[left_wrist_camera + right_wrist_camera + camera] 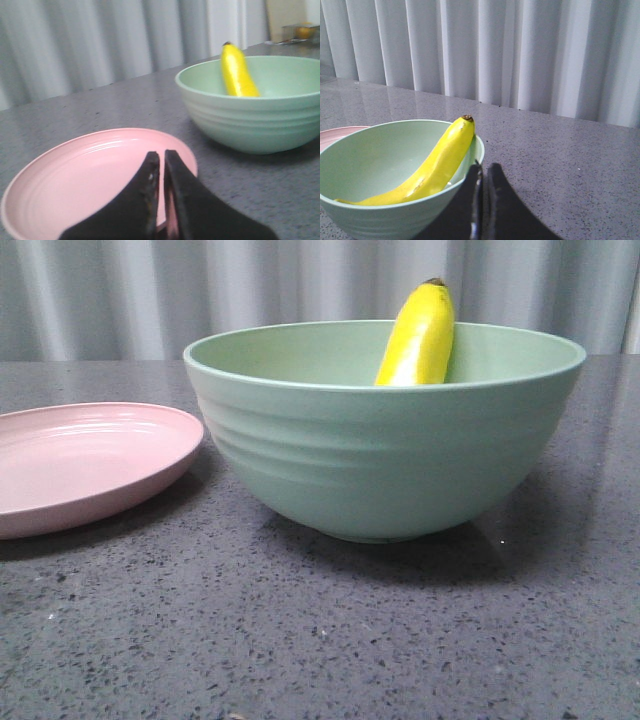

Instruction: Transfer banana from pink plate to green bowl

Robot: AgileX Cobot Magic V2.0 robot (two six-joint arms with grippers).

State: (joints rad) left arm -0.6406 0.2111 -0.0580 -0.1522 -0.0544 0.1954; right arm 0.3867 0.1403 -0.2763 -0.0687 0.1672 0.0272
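The banana [418,335] lies inside the green bowl [385,455], leaning against the bowl's inner wall with its dark tip poking up above the rim. In the right wrist view the banana [427,172] runs from low in the bowl's [380,160] hollow up to the rim, where its upper end rests on the edge. The bowl stands on a dark grey speckled table [320,630].

The pink plate [85,465] sits on the table just beside the green bowl, its rim close to the bowl's ridged outer wall; whether the two touch cannot be told. The plate holds nothing.

The left gripper [161,159] hangs above the near part of the pink plate [75,175], well apart from the green bowl [250,115], where the banana [236,72] stands. Its jaws are together, with only a thin slit between the black fingers, and they hold nothing.

The right gripper [482,172] is just beside the green bowl's rim, near the banana's upper end but not touching it. Its jaws are likewise closed together on nothing.

Behind the bowl hangs a pale pleated curtain [200,290].
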